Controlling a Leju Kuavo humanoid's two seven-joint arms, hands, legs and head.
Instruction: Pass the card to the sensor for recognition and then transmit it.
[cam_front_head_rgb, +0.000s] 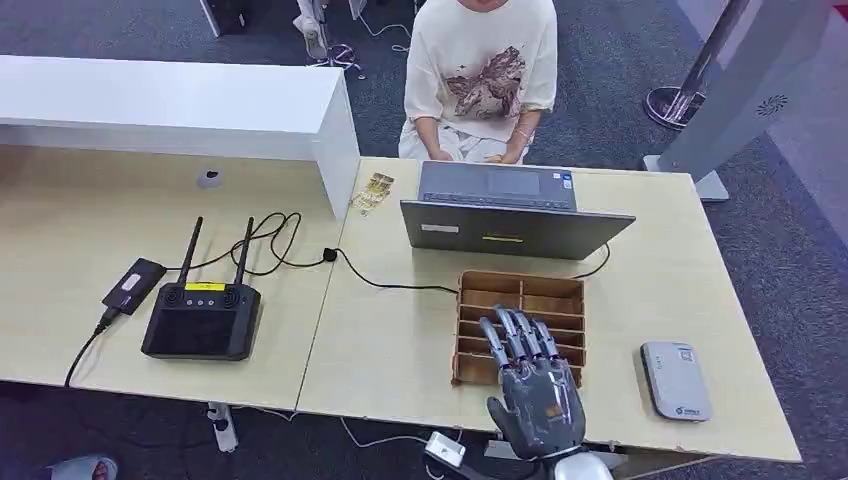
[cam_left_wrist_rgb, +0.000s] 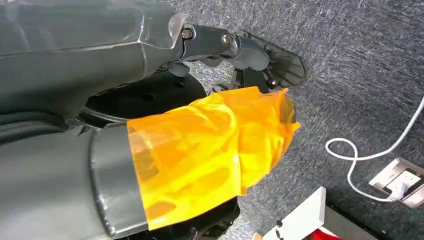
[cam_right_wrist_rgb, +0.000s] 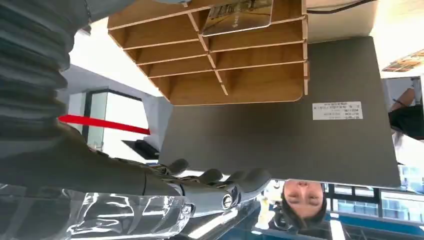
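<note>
A wooden slotted box (cam_front_head_rgb: 522, 298) stands on the table in front of the laptop. In the right wrist view a card (cam_right_wrist_rgb: 239, 15) with printed text stands in one slot of the box (cam_right_wrist_rgb: 250, 70). My right hand (cam_front_head_rgb: 533, 385) hovers over the near side of the box with its fingers stretched out and apart, holding nothing; its fingers (cam_right_wrist_rgb: 215, 182) are apart from the card. The grey-white sensor (cam_front_head_rgb: 675, 380) lies flat near the table's front right. My left hand (cam_left_wrist_rgb: 200, 130), its thumb wrapped in orange film, hangs over the carpet floor and holds nothing.
An open laptop (cam_front_head_rgb: 515, 225) stands behind the box, and a person in a light shirt (cam_front_head_rgb: 485, 75) sits beyond it. A black controller with two antennas (cam_front_head_rgb: 202, 318) and cables lie at the left. A white raised counter (cam_front_head_rgb: 170, 105) runs along the back left.
</note>
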